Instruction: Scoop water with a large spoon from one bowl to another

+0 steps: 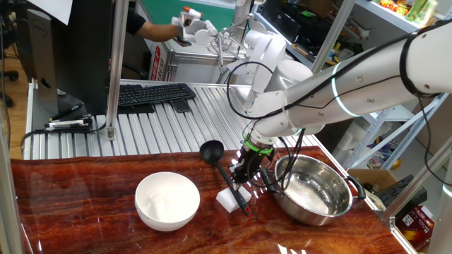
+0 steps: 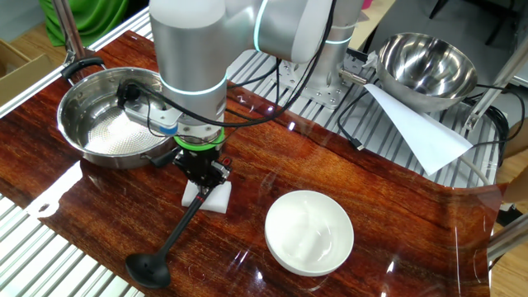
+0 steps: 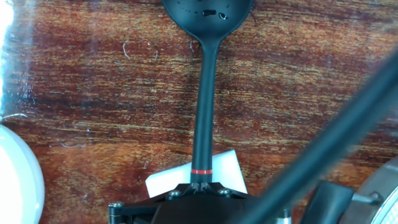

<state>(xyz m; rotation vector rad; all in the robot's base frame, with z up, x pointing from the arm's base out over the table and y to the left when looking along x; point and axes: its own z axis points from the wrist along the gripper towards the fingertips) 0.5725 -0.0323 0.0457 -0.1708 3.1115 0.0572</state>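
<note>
The large spoon (image 1: 226,173), a black ladle, lies on the wooden table with its cup (image 2: 147,268) on the wood. Its handle end rests on a white block (image 2: 213,199). My gripper (image 3: 200,185) is shut on the handle just behind the red mark, over the block, as the fixed views also show for the gripper (image 1: 242,182). The steel bowl (image 1: 332,206) stands right beside the gripper. The white bowl (image 1: 167,201) sits apart on the other side of the ladle (image 3: 205,112). I cannot make out water in either bowl.
A black cable (image 3: 336,134) crosses the hand view diagonally. A second steel bowl (image 2: 429,62) and a white sheet (image 2: 421,132) lie past the table's far edge. A keyboard (image 1: 152,94) rests on the slatted metal surface behind the wood. A person's arm (image 1: 159,29) shows at the back.
</note>
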